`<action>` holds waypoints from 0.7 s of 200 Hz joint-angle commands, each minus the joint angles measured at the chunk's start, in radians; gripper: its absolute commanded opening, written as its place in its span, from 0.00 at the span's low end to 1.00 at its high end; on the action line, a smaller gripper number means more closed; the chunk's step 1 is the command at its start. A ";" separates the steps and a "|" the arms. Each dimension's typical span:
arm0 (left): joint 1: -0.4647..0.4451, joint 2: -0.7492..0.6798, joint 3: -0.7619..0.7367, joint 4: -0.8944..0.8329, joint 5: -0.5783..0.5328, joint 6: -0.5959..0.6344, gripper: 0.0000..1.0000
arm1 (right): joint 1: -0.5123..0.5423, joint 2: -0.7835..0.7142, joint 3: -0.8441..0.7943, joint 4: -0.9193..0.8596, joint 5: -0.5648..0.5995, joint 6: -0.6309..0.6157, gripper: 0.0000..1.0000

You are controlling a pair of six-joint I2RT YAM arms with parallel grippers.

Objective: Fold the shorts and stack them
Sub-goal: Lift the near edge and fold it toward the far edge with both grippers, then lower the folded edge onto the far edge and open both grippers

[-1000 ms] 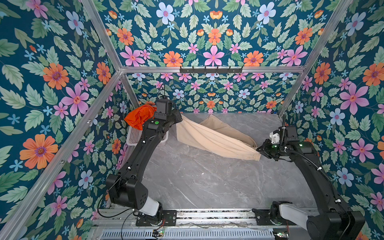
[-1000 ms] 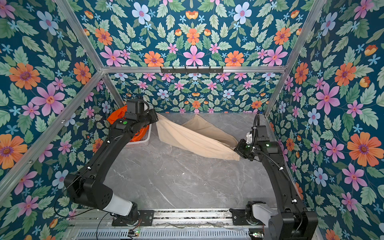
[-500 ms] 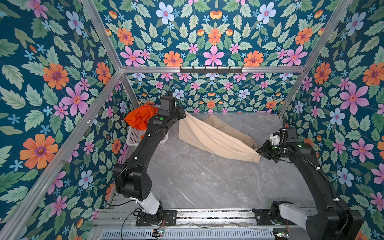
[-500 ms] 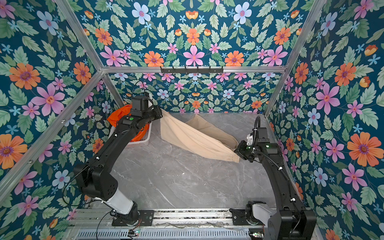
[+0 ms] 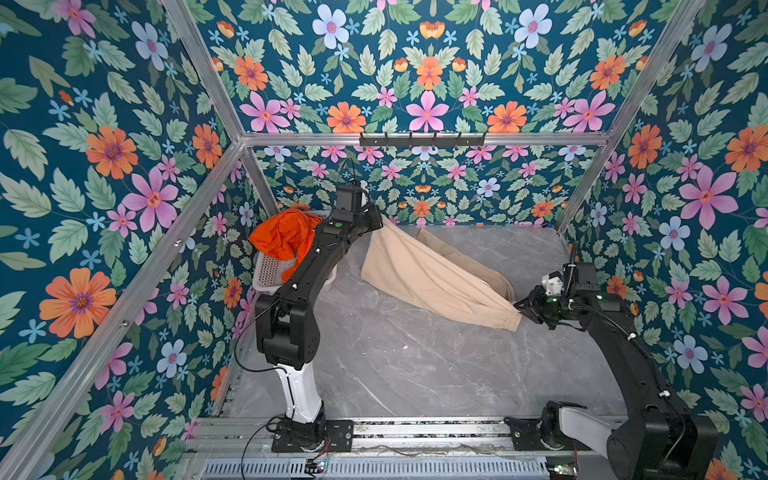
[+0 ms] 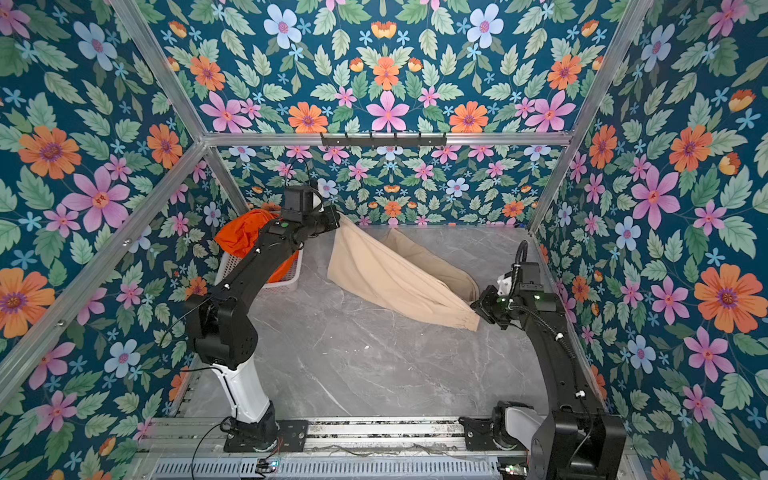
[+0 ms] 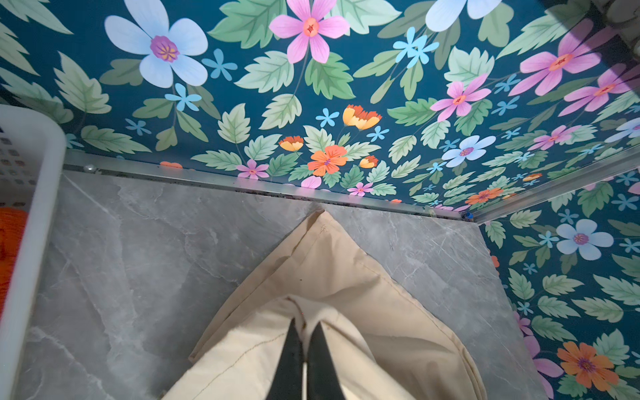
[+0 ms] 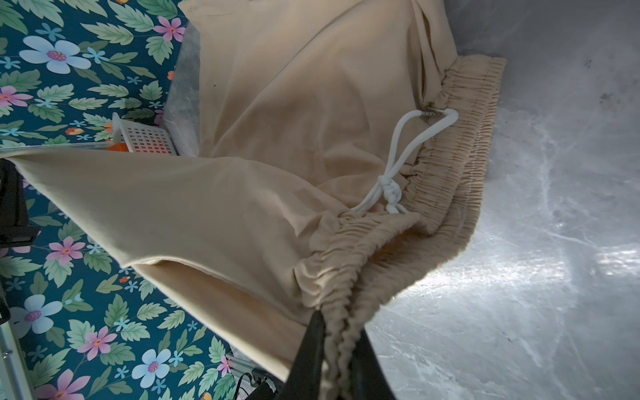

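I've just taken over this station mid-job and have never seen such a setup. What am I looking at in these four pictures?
Two black robot arms stand at the near edge of a grey marble-look table, inside a booth papered with flowers. Two of the pictures come from one overhead camera pair and show nearly the same whole scene. The other two come from a camera on each arm's wrist, looking along its fingers.

The beige shorts are stretched between the arms. The left gripper is shut on a leg end of them. The right gripper is shut on their gathered waistband, near a knotted white drawstring. The orange shorts hang over a white basket at the far left of the table.
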 commanded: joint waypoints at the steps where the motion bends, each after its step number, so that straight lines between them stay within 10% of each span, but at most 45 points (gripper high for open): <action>1: 0.002 0.018 0.020 0.111 -0.031 -0.006 0.00 | -0.018 0.002 -0.014 -0.025 0.017 0.004 0.13; 140: -0.044 0.233 0.202 0.228 0.029 -0.059 0.00 | -0.113 0.034 -0.116 0.085 -0.095 0.032 0.13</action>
